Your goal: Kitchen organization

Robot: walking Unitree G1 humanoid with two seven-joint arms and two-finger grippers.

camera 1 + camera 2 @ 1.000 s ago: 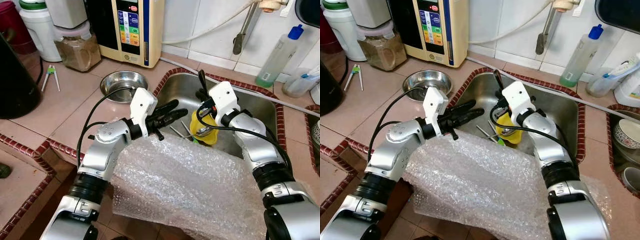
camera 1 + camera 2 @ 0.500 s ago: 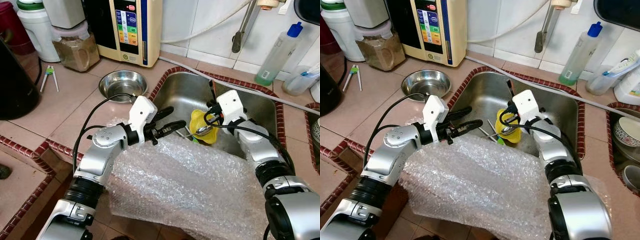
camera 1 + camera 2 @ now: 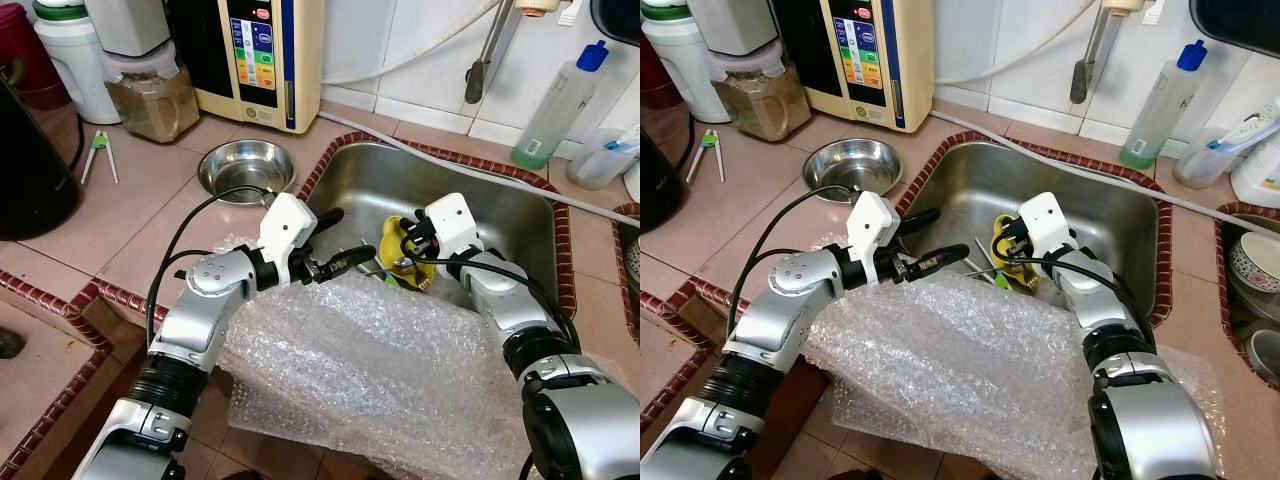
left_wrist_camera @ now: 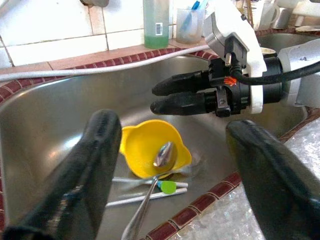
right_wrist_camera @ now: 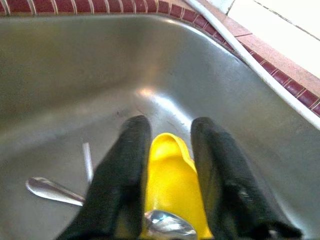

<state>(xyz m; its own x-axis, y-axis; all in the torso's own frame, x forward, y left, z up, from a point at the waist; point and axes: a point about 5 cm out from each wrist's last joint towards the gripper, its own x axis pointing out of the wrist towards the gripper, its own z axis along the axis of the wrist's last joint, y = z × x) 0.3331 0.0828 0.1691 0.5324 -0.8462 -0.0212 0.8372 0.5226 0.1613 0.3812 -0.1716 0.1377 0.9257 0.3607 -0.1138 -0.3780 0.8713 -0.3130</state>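
Note:
A yellow bowl (image 3: 398, 243) lies in the steel sink (image 3: 480, 200) with a metal spoon (image 4: 163, 154) resting in it. My right gripper (image 3: 408, 228) hovers just above the bowl, its fingers a little apart and holding nothing; in the right wrist view the yellow bowl (image 5: 172, 170) shows between them. At the sink's left rim my left gripper (image 3: 353, 236) is open, pointing across at the bowl, with nothing in it. In the left wrist view the right gripper (image 4: 154, 98) hangs over the yellow bowl (image 4: 145, 145).
Bubble wrap (image 3: 370, 370) covers the counter's front edge below both arms. A small steel bowl (image 3: 247, 165) sits left of the sink. Thin sticks (image 4: 145, 197) lie on the sink floor. A water purifier (image 3: 265, 55), jar (image 3: 150, 95) and green soap bottle (image 3: 555, 105) stand behind.
My left gripper's fingers have spread apart. My right gripper has come lower and nearer, pointing nearly level over the yellow bowl. The bowl has stayed in place.

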